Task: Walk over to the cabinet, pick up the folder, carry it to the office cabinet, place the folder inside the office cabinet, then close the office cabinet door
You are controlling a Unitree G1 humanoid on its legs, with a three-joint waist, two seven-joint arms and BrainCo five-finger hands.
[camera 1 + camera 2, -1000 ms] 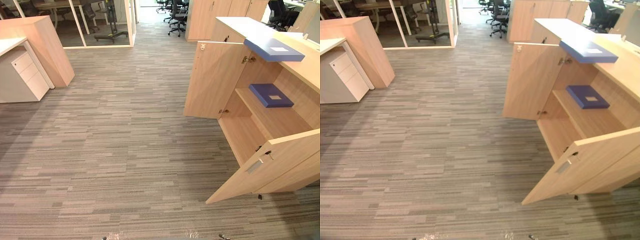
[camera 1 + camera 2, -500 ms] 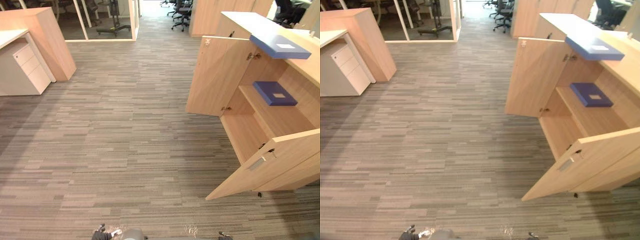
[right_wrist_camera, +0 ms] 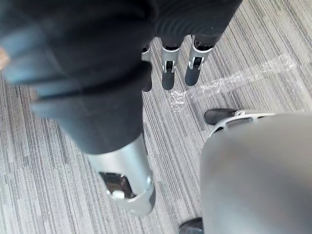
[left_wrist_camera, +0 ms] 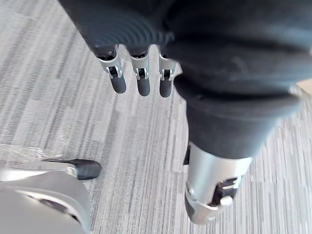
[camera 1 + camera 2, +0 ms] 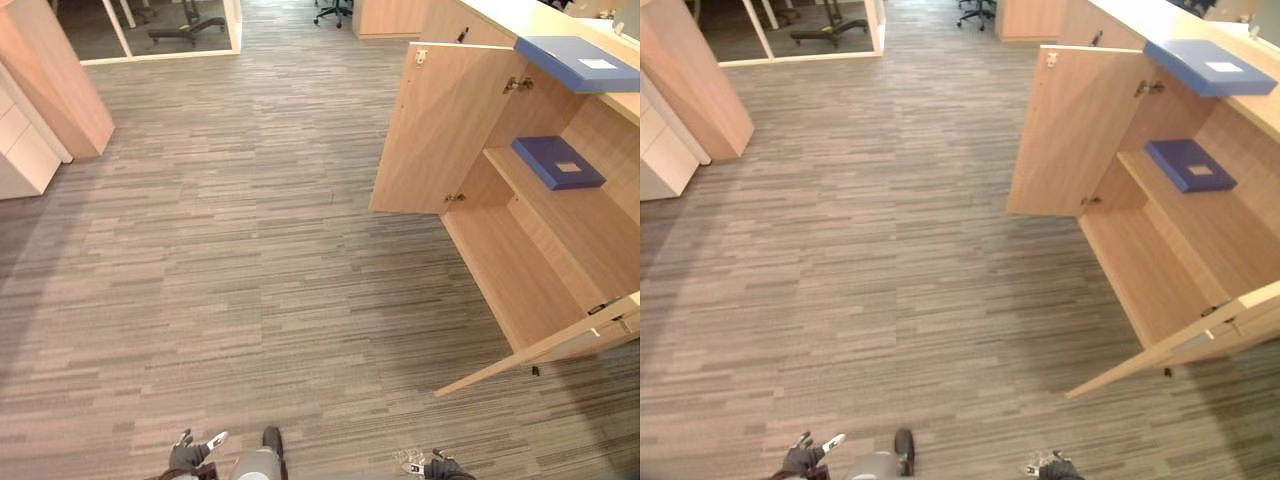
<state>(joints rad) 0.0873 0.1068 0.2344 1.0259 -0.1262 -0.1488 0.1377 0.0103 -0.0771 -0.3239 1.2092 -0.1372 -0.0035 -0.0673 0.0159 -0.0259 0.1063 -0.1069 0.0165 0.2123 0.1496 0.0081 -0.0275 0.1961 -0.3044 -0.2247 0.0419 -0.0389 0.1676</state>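
The floor (image 5: 250,280) is low-pile carpet, streaky and matt, a bit rough; the office cabinet (image 5: 440,130) looks like pale wood-grain laminate, smooth with a soft sheen; its hinges (image 5: 518,85) are shiny metal; the folder (image 5: 580,62) on top is flat matt blue, the second folder (image 5: 558,162) darker; the left hand (image 4: 143,80) and right hand (image 3: 168,73) have glossy silver fingers with dull dark tips — plus ribbed matt covers.

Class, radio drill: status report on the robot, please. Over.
Left hand, right hand open, empty, hanging low. Blue folder on top of the cabinet, untouched; darker folder on inner shelf. Near door juts into the approach.
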